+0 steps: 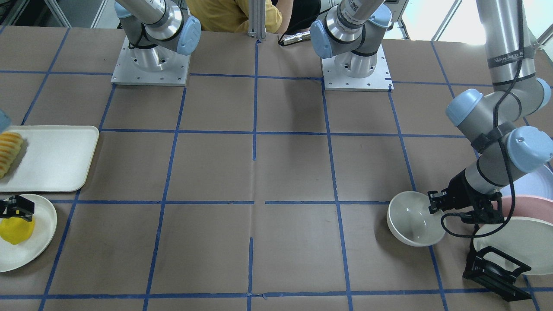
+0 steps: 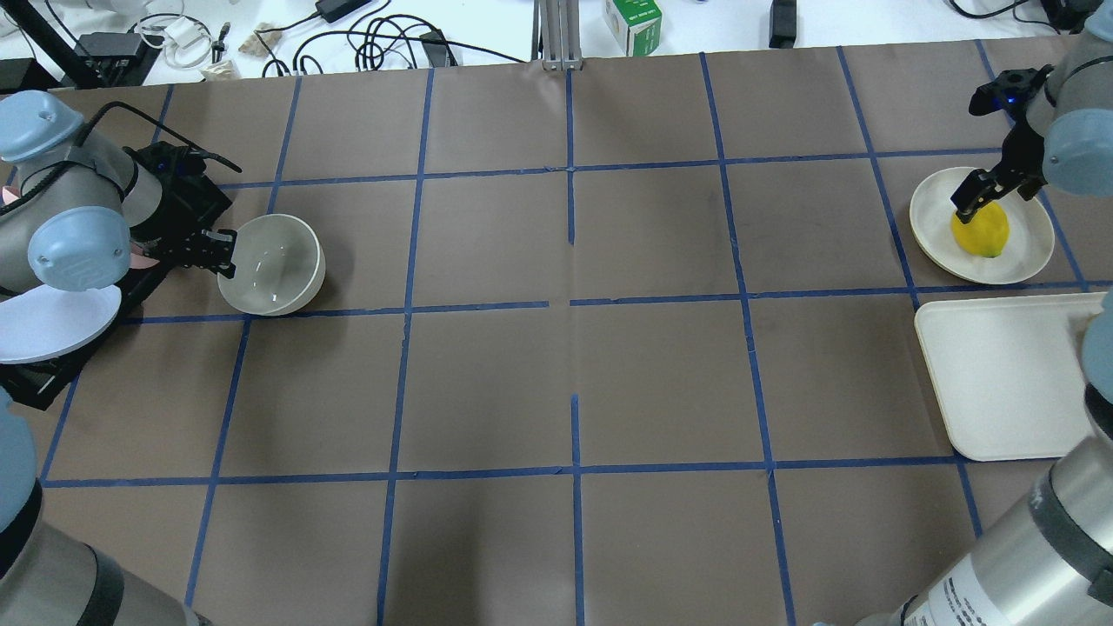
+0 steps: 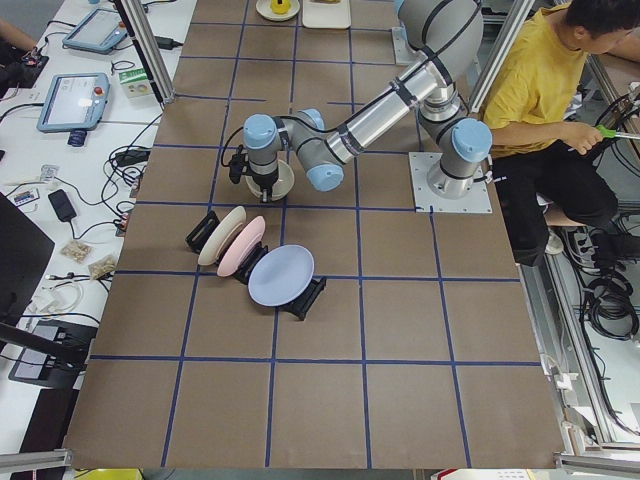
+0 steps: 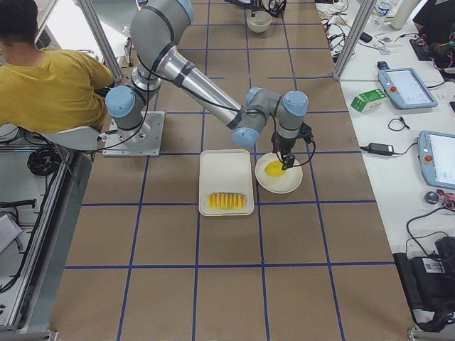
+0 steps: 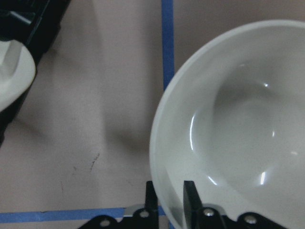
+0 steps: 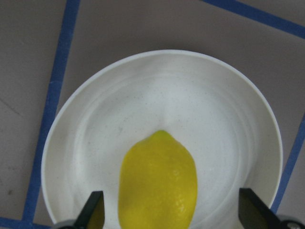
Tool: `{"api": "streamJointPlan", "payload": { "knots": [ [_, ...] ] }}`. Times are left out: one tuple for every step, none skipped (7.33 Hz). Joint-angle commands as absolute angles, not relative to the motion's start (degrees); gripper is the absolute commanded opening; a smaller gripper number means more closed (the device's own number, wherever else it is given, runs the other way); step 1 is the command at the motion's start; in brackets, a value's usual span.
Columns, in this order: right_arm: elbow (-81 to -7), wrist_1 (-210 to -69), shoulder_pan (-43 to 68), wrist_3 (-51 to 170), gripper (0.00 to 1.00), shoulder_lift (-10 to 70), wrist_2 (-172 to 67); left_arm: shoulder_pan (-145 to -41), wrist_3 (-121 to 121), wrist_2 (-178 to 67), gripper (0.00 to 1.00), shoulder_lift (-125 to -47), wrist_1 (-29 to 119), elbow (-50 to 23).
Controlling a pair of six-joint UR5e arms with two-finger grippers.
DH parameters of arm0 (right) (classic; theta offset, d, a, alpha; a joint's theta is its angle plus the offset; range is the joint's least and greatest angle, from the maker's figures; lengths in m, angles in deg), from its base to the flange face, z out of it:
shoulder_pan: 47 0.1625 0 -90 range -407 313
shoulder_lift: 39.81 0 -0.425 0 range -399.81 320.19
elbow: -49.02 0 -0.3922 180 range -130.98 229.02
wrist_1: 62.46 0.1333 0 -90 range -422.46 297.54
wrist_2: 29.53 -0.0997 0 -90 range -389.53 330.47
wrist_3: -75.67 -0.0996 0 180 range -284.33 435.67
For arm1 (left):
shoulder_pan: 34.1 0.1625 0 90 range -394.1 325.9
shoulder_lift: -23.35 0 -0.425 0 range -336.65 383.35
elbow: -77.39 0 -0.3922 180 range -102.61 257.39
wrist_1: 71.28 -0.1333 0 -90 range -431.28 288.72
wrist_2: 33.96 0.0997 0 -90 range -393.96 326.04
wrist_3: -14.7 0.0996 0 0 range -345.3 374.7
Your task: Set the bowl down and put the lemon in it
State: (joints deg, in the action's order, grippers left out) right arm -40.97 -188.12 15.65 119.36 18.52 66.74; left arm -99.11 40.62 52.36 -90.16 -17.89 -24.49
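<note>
The off-white bowl is at the table's left end, also in the overhead view. My left gripper is shut on the bowl's rim; the left wrist view shows one finger inside the bowl and one outside. The bowl looks slightly tilted; I cannot tell if it touches the table. The yellow lemon lies on a flat cream plate at the right end. My right gripper is open, its fingers on either side of the lemon, not touching it.
A black rack with blue, pink and cream plates stands just behind my left gripper. A cream tray with a ridged bread roll sits beside the lemon's plate. The arm bases are at the table's robot side; a person in yellow sits behind them.
</note>
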Motion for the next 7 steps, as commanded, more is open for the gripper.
{"api": "streamJointPlan", "payload": {
  "knots": [
    [-41.0, -189.6, 15.4, 118.4, 1.0, 16.3, 66.3, -100.5, 39.9, 52.3, 0.0, -87.3, -14.1, -23.1],
    [-41.2, -189.5, 15.4, 118.4, 1.0, 15.9, 66.0, -103.7, 36.6, 52.3, 0.0, -85.0, -11.7, -23.9],
    [-41.2, -189.4, 15.4, 115.6, 0.85, 15.8, 66.0, -109.6, 28.6, 52.3, 0.0, -83.4, -11.3, -24.9],
    [-41.2, -188.7, 15.4, 112.1, 0.39, 16.3, 66.4, -116.5, 20.1, 49.5, 0.0, -82.9, -11.2, -26.0],
    [-41.1, -188.5, 15.4, 112.0, 0.1, 16.5, 66.8, -122.4, 12.5, 46.9, 0.0, -83.3, -12.0, -26.4],
    [-40.9, -186.7, 15.3, 111.7, 0.0, 17.2, 66.9, -127.7, 4.3, 47.1, 0.0, -83.9, -12.4, -26.3],
    [-40.9, -182.9, 15.2, 109.9, 0.0, 19.6, 66.7, -131.3, -0.9, 47.2, 0.0, -85.0, -12.3, -26.4]
  ]
}}
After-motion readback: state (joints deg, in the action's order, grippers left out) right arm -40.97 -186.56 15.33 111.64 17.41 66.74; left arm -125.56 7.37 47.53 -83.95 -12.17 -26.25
